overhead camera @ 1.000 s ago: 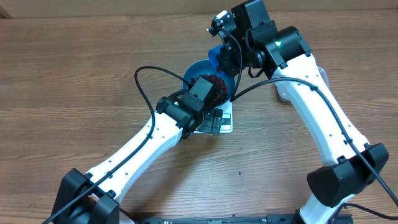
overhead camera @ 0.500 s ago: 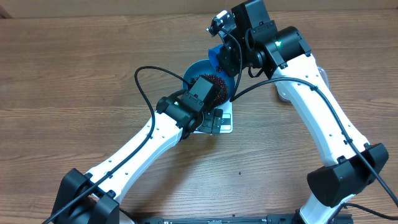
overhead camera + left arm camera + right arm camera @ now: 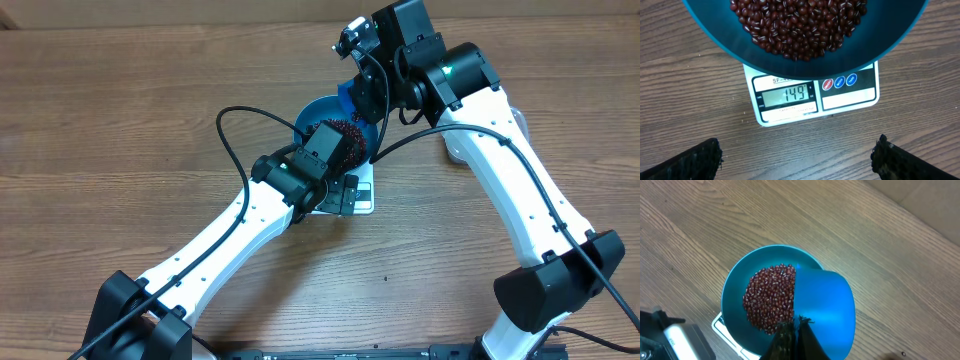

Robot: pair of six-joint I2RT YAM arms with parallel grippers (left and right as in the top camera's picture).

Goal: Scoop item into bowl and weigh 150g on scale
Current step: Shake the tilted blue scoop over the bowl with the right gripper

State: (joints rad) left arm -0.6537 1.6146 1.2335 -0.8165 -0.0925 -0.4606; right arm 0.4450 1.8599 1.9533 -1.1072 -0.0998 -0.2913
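Left fingers (image 3: 695, 161) spread wide and empty, hovering just in front of the white kitchen scale (image 3: 847, 95) on the wooden surface (image 3: 690, 100). The scale's display (image 3: 787, 95) reads 149. On the scale sits the blue bowl (image 3: 715, 35), holding red-brown beans (image 3: 795, 25). Above the scale's far side, right fingers (image 3: 785, 340) pinch shut on the handle of a blue scoop (image 3: 822, 312) tipped over the bowl. Risk: one shake too many could spill several beans and overshoot the target, and a knock on the bowl's rim could upset the reading.

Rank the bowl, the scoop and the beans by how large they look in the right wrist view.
1. bowl: largest.
2. scoop: looks next, but it hangs nearer the camera, which enlarges it.
3. beans: smallest visible patch, though the scoop hides part of the heap, so second versus third is unsure.
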